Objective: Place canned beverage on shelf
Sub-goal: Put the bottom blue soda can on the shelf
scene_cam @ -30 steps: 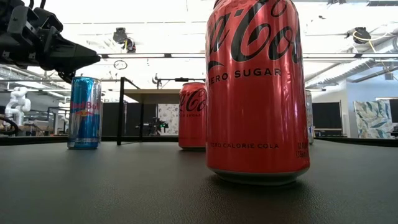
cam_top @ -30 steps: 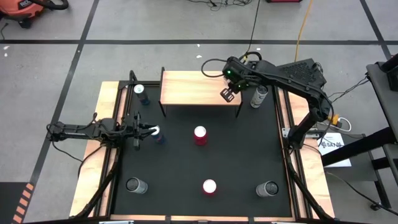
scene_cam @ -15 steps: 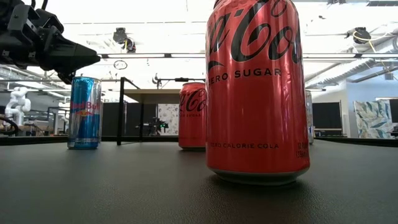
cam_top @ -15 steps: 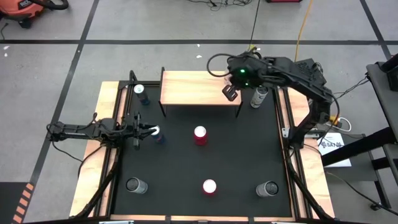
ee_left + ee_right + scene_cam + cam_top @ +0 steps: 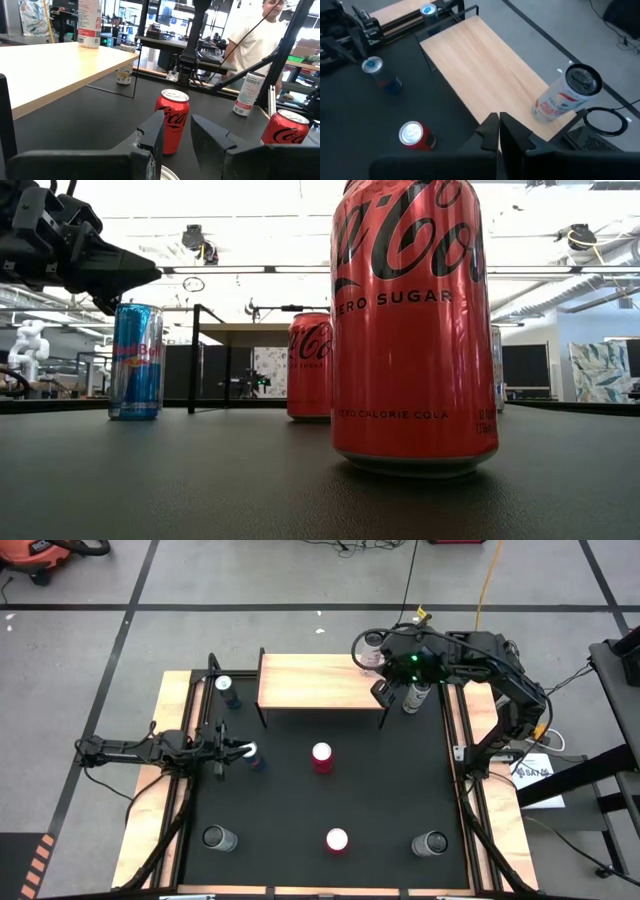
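Observation:
The shelf (image 5: 320,680) stands at the table's far side. A white can with red print (image 5: 565,97) stands upright on its bottom at the shelf's far right corner (image 5: 372,648). My right gripper (image 5: 498,131) hangs shut and empty above the shelf's near right corner (image 5: 385,693), clear of that can. My left gripper (image 5: 177,135) waits level at the table's left, open by a narrow gap, just above a blue can (image 5: 135,360) and touching nothing.
Two red cola cans (image 5: 321,756) (image 5: 337,839) stand mid-table. Silver cans stand at the near left (image 5: 217,837) and near right (image 5: 430,843). One can (image 5: 415,695) stands right of the shelf, another blue-topped one (image 5: 226,690) left of it. A person (image 5: 260,40) stands beyond the table.
My right gripper has risen and drawn back toward the table's right edge, staying shut. As the arm pulled away, the white can on the shelf's far right corner came into sight.

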You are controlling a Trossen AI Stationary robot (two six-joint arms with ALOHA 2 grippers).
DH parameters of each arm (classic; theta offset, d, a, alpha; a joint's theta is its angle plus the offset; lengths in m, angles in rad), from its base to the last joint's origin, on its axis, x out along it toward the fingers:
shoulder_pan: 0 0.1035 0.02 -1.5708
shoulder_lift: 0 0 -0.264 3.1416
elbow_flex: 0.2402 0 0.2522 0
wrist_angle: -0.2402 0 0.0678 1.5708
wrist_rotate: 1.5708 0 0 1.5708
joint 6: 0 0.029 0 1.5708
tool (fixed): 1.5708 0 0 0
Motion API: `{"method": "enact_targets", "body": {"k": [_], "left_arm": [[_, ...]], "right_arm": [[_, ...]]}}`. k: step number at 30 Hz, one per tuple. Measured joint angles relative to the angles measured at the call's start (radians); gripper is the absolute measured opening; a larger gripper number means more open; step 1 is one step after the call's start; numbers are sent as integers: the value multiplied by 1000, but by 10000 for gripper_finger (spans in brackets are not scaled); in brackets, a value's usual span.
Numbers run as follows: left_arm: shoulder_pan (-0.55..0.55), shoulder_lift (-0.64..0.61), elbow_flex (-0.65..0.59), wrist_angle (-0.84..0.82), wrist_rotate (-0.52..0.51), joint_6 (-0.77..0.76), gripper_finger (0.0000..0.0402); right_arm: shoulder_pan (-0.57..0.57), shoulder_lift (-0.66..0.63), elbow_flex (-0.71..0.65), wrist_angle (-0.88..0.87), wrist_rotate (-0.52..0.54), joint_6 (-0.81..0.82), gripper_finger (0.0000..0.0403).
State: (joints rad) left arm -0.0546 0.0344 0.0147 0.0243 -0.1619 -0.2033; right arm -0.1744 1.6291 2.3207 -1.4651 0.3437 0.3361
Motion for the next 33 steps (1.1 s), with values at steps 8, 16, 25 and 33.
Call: {"method": "enact_targets", "body": {"k": [8,16,25,33], "left_arm": [[0,0,-2,13,0,1,100],[0,0,-2,15,29,-1,100],[0,0,-2,21,31,6,100],[0,0,-2,47,30,75,100]], "right_arm": [[3,0,-2,-9,-4,11,0],[2,4,-2,-5,-4,-32,0],[2,39,-3,-2,-4,-35,40],[2,54,-3,-5,-5,-35,80]]}}
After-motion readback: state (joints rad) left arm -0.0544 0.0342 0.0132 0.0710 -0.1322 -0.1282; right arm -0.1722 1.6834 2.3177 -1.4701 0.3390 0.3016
